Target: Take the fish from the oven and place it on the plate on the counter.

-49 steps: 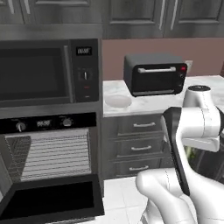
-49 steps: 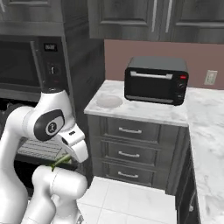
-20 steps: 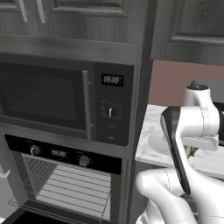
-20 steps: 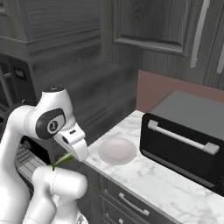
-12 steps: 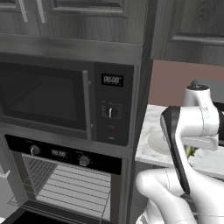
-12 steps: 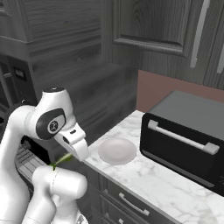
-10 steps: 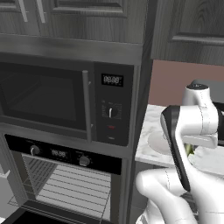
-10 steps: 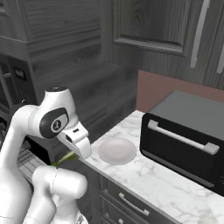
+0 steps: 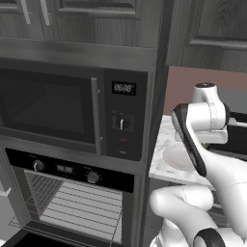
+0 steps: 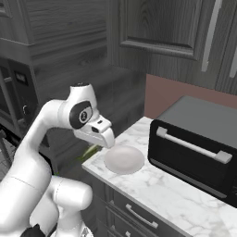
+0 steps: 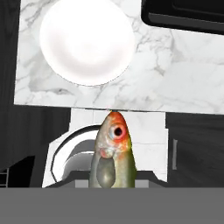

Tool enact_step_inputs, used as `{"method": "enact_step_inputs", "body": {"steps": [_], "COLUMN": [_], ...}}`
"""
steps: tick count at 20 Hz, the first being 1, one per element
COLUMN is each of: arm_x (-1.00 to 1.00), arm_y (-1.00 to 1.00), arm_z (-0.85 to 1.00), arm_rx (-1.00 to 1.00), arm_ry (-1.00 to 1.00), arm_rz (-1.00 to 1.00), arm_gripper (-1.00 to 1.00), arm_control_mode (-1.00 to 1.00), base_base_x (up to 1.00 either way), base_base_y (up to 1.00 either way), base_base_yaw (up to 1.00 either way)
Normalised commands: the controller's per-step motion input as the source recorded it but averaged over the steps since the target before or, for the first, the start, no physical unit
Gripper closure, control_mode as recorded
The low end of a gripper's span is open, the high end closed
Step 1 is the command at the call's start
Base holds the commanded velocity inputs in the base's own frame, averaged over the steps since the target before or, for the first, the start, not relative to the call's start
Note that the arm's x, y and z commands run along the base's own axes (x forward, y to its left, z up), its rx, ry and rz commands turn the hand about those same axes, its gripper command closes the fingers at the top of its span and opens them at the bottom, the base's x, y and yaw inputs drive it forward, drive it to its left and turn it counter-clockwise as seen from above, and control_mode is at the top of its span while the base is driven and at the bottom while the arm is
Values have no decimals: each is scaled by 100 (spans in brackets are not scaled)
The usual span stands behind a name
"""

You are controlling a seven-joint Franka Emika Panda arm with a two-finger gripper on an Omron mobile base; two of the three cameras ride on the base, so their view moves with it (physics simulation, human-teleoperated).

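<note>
My gripper is shut on the fish, a small olive-green fish hanging just off the counter's left edge. In the hand view the fish points head-first at the counter, below the round white plate. From the right base view the plate lies bare on the marble counter, close to the right of the hand. The oven stands open at lower left, its wire racks showing. The plate is partly hidden behind the arm in the left base view.
A black toaster oven stands on the counter right of the plate, its front near the plate's far side. A black microwave sits above the oven. Dark cabinets hang overhead and drawers run under the counter.
The base drove closer, so both base views shifted. In the last second the hand has risen and moved forward toward the counter edge, fish still in its grip.
</note>
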Motion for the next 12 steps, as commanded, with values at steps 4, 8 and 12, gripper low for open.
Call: {"method": "enact_step_inputs", "body": {"steps": [4, 8, 12], "arm_x": [52, 66, 54], "arm_y": [-30, -12, -6], "arm_z": [-28, -96, -78], "arm_rx": [0, 10, 15], "arm_ry": [1, 0, 0], "arm_rz": [16, 16, 17], "arm_gripper": [100, 100, 100], "arm_control_mode": [-100, -100, -100], "base_base_x": [0, 0, 0], "base_base_y": [0, 0, 0], "base_base_yaw": [0, 0, 0]}}
